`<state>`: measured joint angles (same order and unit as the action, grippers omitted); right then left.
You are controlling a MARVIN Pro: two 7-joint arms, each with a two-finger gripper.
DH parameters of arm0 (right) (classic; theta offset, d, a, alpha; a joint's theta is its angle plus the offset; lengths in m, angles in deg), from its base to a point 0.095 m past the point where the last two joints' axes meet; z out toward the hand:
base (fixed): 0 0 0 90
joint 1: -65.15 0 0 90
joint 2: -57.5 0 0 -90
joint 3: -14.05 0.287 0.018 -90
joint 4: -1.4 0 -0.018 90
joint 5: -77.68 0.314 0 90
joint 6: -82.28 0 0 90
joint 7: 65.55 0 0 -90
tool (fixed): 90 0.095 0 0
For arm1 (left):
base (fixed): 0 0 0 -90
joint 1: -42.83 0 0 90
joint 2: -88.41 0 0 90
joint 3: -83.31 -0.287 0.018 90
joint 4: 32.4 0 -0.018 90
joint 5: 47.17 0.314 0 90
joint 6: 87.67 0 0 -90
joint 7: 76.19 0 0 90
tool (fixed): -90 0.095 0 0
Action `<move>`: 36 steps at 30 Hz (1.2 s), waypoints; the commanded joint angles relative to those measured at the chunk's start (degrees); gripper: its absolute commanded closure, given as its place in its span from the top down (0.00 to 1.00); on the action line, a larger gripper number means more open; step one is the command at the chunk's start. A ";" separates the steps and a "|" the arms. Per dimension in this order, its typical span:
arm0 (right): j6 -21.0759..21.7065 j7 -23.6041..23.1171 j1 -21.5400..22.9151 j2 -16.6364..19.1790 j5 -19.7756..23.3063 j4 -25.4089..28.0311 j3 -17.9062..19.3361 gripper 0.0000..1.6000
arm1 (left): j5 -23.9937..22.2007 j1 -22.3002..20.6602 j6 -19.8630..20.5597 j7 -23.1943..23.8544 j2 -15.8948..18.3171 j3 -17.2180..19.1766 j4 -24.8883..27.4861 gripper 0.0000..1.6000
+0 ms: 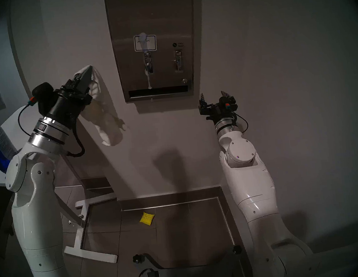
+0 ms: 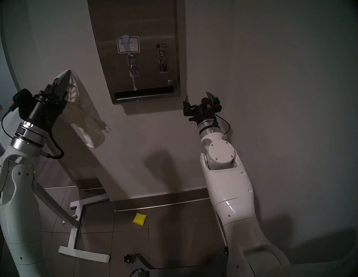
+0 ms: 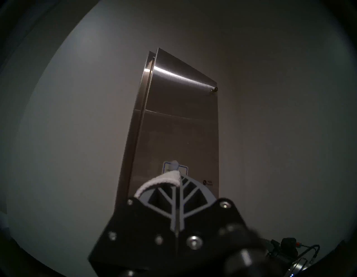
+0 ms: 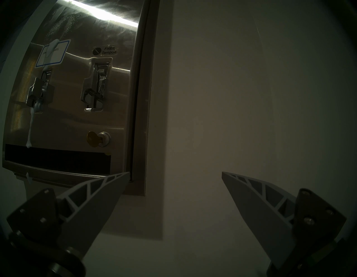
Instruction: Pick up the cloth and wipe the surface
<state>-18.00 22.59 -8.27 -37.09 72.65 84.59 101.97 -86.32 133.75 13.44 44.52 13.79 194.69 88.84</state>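
Dark tiled floor (image 1: pixel 182 232) carries 1 yellow pad (image 1: pixel 147 218) (quilted).

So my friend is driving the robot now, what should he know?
Left gripper: fingers shut on the cloth, held up left of the dispenser, not touching it.
Right gripper: open, empty, just below the dispenser's right corner.
Done: cloth picked up.
Left: wiping. A white streak runs from the label over the left lever down to the slot.
A yellow pad lies on the floor; ignore it.
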 commanded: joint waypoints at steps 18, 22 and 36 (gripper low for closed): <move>-0.33 0.17 1.77 0.16 0.25 2.00 -0.27 1.00 | 16.98 -4.79 -5.13 -14.64 -4.57 -11.64 4.37 0.00; -0.31 0.22 1.77 0.22 0.30 2.01 -0.32 1.00 | 17.96 -5.29 -4.84 -16.43 -5.49 -13.31 5.11 0.00; -0.23 0.37 1.76 0.40 0.48 2.09 -0.50 1.00 | 19.08 -6.41 0.27 -23.29 -8.33 -15.99 5.24 0.00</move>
<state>-17.98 23.02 -8.27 -36.63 73.10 84.57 101.49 -67.09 129.93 11.60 23.46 6.92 179.51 92.34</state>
